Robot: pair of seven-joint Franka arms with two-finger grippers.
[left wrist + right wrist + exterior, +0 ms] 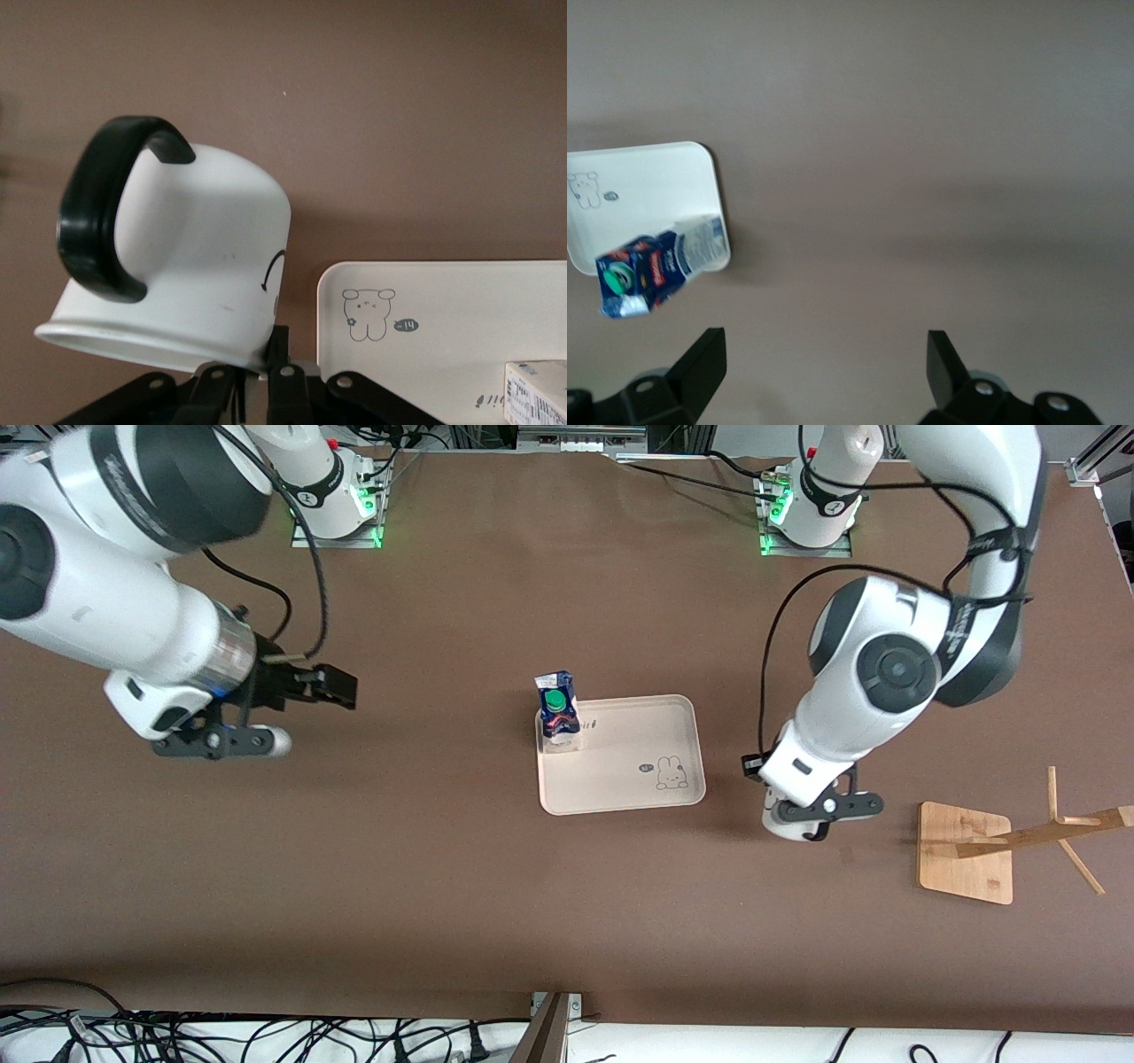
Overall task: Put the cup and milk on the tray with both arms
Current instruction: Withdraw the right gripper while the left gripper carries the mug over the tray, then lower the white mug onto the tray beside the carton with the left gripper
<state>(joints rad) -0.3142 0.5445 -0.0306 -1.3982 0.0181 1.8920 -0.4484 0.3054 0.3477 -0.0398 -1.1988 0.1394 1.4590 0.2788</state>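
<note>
The cup [204, 257], a white mug with a black loop handle, hangs tilted with my left gripper [275, 341] shut on its rim. In the front view that left gripper [804, 825] is over bare table between the tray [638, 779] and the wooden stand, and the wrist hides most of the cup. The milk [558, 710], a blue carton with a green cap, stands upright in the tray's corner toward the right arm's end. My right gripper [341, 687] is open and holds nothing, over bare table toward the right arm's end; its wrist view shows the milk [656, 266] on the tray [647, 186].
A wooden stand [966, 855] with a square base and slanted pegs sits toward the left arm's end, close to the left gripper. Brown table surface surrounds the tray. Cables lie along the table's edge nearest the front camera.
</note>
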